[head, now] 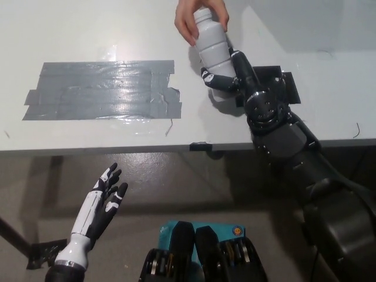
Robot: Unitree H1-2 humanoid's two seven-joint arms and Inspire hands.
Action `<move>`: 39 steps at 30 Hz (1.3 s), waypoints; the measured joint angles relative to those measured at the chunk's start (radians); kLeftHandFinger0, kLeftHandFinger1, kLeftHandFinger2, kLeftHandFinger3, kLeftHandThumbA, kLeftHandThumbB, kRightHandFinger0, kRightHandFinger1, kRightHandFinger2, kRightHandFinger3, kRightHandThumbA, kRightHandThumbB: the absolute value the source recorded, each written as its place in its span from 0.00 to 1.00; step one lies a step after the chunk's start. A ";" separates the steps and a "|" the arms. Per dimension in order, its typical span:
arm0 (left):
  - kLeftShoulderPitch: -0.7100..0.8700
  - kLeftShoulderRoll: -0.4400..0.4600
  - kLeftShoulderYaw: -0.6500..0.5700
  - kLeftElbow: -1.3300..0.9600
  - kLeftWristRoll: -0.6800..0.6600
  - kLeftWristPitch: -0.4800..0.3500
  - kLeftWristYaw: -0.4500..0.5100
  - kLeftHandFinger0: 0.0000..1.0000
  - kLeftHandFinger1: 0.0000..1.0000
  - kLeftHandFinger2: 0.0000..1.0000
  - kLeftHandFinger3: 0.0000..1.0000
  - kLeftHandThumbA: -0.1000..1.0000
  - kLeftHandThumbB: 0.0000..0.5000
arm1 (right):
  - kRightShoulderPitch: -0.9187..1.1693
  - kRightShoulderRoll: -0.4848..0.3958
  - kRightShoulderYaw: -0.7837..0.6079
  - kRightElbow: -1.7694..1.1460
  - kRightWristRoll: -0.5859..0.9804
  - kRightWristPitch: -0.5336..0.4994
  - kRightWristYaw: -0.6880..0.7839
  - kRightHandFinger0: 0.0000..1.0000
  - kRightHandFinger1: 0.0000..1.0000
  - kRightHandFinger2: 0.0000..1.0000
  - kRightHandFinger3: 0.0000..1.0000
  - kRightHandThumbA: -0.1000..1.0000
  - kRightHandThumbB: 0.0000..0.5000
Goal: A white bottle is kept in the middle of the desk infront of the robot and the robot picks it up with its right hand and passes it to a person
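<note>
1. Head view, top: the white bottle [212,50] was held up over the desk [88,35], so a person could reach it. The black right hand [226,73] was wrapped around its lower part.
2. A person's hand [192,20] gripped the bottle's top, so both held it at once. It looked like the hand-over step.
3. Grey tape [103,89] lay flat on the desk, well apart from the bottle.
4. Head view, bottom: the white left hand [104,200] rested low below the desk edge, holding nothing, fingers spread.
</note>
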 measured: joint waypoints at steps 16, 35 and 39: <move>-0.007 0.001 0.000 -0.004 0.001 0.005 -0.012 1.00 1.00 1.00 1.00 0.90 0.20 | -0.014 -0.013 0.007 -0.017 0.001 -0.026 0.113 1.00 1.00 1.00 1.00 0.78 1.00; -0.010 0.001 0.001 0.009 0.001 0.008 -0.017 0.99 1.00 1.00 1.00 0.90 0.19 | 0.320 -0.110 -0.019 -0.663 0.006 0.000 0.126 1.00 1.00 1.00 1.00 0.85 0.87; -0.010 0.001 0.001 0.017 0.001 0.008 -0.016 1.00 1.00 1.00 1.00 0.89 0.16 | 0.438 -0.128 -0.020 -0.805 0.007 0.021 0.138 1.00 1.00 1.00 1.00 0.88 0.91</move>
